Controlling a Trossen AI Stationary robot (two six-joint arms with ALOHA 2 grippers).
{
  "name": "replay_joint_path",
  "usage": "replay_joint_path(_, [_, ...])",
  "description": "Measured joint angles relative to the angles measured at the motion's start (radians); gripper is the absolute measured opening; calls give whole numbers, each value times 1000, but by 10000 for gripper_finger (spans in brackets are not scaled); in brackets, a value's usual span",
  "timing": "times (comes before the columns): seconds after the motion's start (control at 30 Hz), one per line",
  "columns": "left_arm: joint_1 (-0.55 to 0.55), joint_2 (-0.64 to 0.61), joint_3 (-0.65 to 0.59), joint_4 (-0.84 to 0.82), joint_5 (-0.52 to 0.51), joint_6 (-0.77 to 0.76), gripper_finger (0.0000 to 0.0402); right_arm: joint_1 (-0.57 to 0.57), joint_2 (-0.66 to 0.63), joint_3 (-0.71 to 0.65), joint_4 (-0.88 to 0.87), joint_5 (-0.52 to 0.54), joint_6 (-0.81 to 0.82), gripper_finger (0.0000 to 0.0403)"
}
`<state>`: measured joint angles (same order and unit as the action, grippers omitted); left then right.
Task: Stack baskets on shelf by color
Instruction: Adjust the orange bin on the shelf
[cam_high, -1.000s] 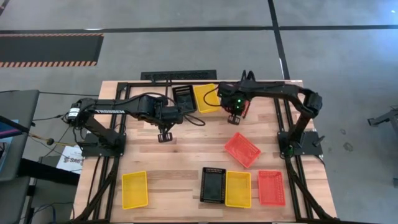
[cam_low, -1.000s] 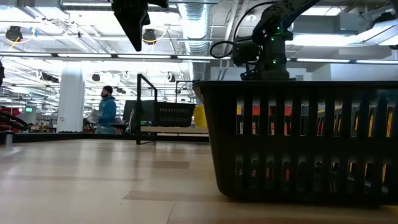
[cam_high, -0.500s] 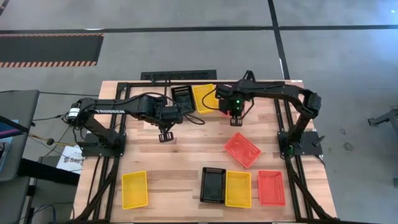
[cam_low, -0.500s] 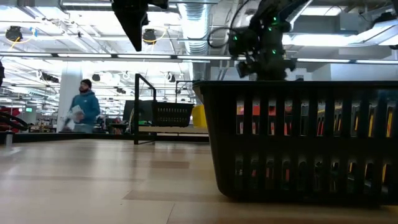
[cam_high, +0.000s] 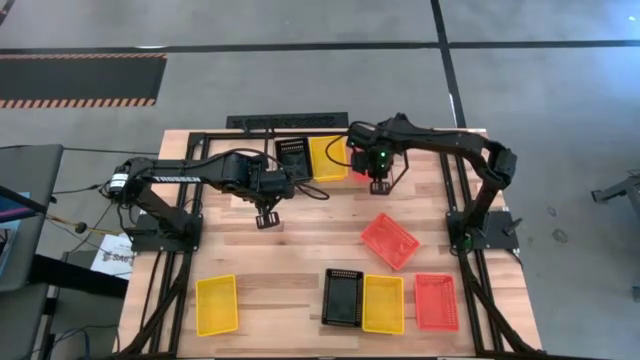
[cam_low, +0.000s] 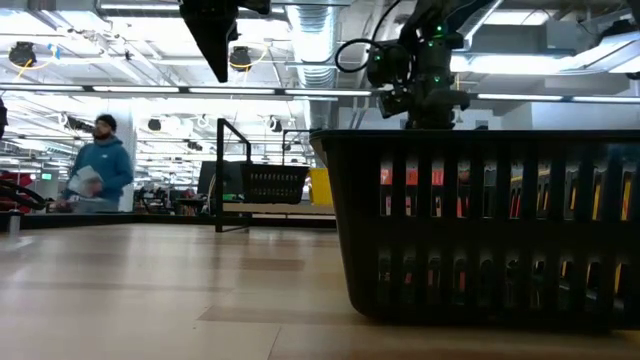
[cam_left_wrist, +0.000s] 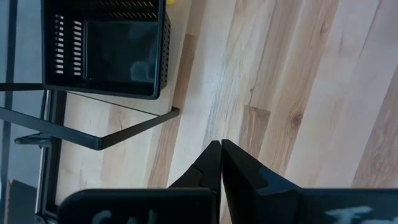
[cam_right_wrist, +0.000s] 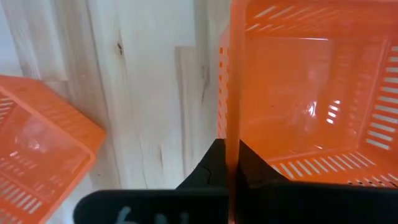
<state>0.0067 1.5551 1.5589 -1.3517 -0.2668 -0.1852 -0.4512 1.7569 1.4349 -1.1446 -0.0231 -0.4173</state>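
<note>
My right gripper (cam_high: 378, 186) hangs just in front of the shelf's right part, shut on a red-orange basket (cam_right_wrist: 298, 93). In the high view the arm hides this basket except for a sliver (cam_high: 358, 171) beside the yellow one. The shelf (cam_left_wrist: 99, 138), a thin black rod frame at the far edge, carries a black basket (cam_high: 294, 156) and a yellow basket (cam_high: 328, 157) side by side. My left gripper (cam_high: 266, 219) hovers shut over bare wood in front of the black basket, with nothing in it. My right gripper pinches one side wall of the red-orange basket (cam_right_wrist: 227, 118) at its rim, with one finger inside the basket and one outside. The fingers come from above, pointing down. The basket hangs below them, its open side toward the wrist camera.
A second red-orange basket (cam_high: 389, 240) lies askew mid-table. Along the near edge lie a yellow basket (cam_high: 217, 305) at the left, then a black (cam_high: 343, 297), a yellow (cam_high: 383, 303) and a red-orange (cam_high: 436, 301) basket. A person (cam_low: 95, 165) walks beyond the table.
My right gripper has risen a little, moved slightly toward the shelf and rolled about its own axis, staying shut. The red-orange basket has turned with it and now shows beside the yellow basket. The person in the background has walked toward the left.
</note>
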Motion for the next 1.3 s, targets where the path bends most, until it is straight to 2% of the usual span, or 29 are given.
replay_joint_path(0.3, [0,0,0,0,0,0,0,-12,0,0,59,-43,-3,3])
replay_joint_path(0.77, [0,0,0,0,0,1,0,-51,0,0,63,-48,-9,3])
replay_joint_path(1.03, [0,0,0,-1,0,-3,0,-42,107,0,90,-67,-15,3])
replay_joint_path(1.3, [0,0,0,-1,0,-4,0,-43,121,3,92,-73,-47,3])
